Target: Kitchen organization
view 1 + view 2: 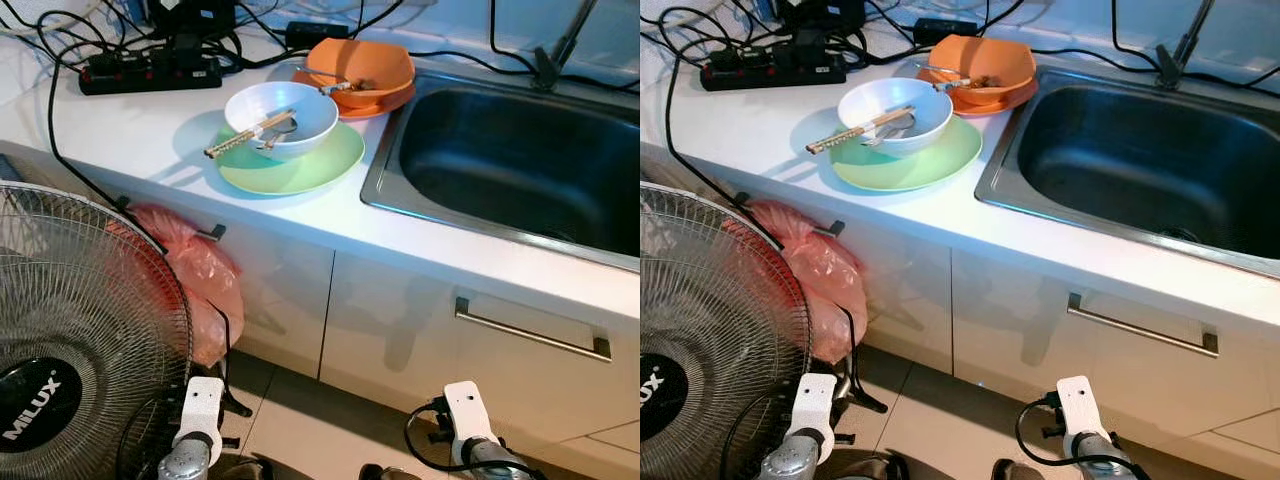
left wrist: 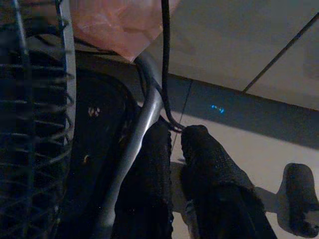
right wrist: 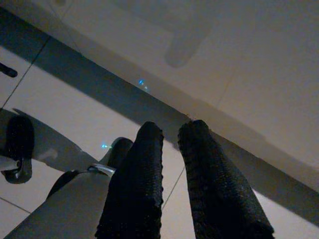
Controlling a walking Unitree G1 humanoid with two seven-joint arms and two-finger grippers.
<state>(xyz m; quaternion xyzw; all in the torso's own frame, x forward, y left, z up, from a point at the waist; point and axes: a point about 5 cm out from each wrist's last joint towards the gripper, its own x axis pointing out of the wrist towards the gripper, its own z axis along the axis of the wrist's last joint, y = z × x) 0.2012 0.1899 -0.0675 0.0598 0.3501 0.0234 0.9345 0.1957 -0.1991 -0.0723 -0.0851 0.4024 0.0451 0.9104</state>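
Standing before the counter, the robot has both arms hanging low by the cabinet, and the dishes it would sort sit well above them: a white bowl with chopsticks across it rests on a green plate, and just beyond, to the far right, an orange bowl rests on an orange plate, close beside the sink. At the far left a power strip and its cables lie near the stack, so a careless reach could, I think, drag a cord or tip the chopsticks off. From the right eye, the fan stands at the near left with a pink bag hanging off the cabinet beside it. Along the left wrist, the left gripper has its fingers nearly together, holding nothing, right against the fan's stand and a black cord; lifting that arm straight up could snag the cord or knock the fan. Along the right wrist, the right gripper points at the floor by the cabinet base, fingers a narrow gap apart and empty; the risk I see there is clipping the drawer handle on the way up.
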